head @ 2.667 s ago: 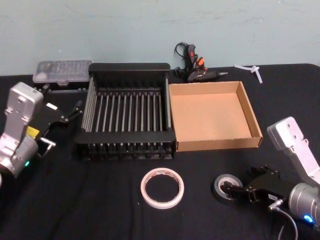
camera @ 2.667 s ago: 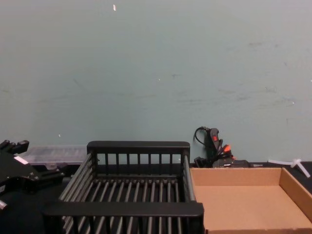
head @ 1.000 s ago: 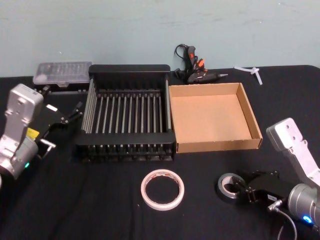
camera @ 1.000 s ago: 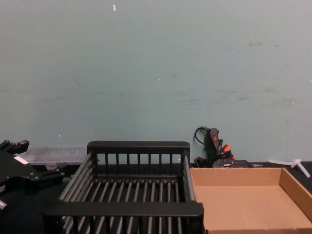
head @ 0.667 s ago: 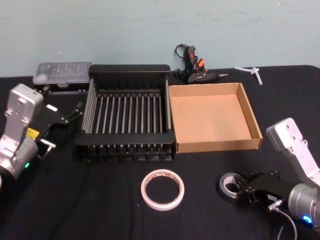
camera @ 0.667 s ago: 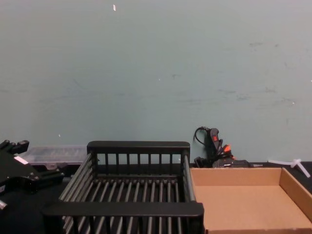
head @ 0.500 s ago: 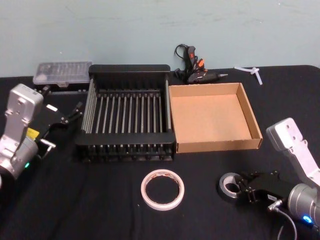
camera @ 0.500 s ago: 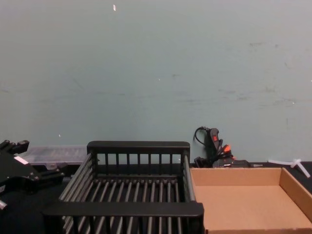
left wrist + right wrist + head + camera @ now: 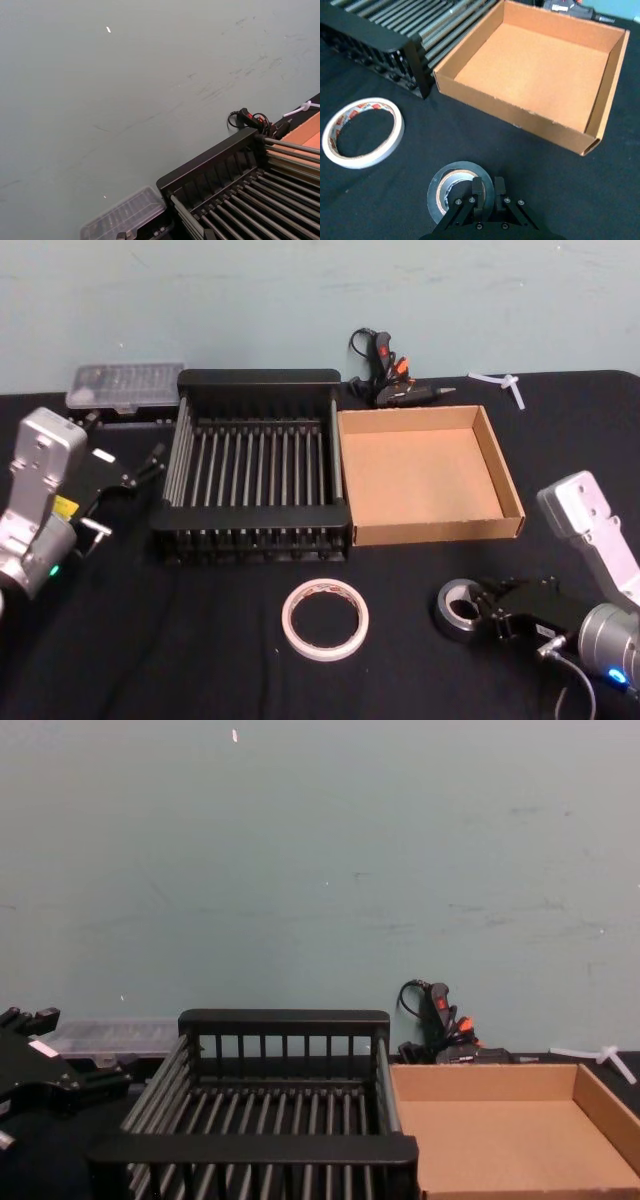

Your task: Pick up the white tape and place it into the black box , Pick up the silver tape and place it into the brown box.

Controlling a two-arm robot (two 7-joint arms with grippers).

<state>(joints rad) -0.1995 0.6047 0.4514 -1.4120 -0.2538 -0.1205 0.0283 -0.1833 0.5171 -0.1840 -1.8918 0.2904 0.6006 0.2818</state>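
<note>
Now the right end effector [image 9: 487,186] has closed on the small grey-silver tape roll's [image 9: 451,186] wall on the near-right desk [image 9: 200,640]; lifting toward the shallow brown cardboard box [image 9: 510,480] seems next.

I work in a lab or workshop: black cloth table [image 9: 200,640], bare teal wall [image 9: 320,870], glue gun [image 9: 385,375], clear bit case [image 9: 125,385].

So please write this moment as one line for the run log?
right gripper: shut on silver tape wall, tape on table | left gripper: parked left of black box | white tape: on table | brown box: empty
</note>
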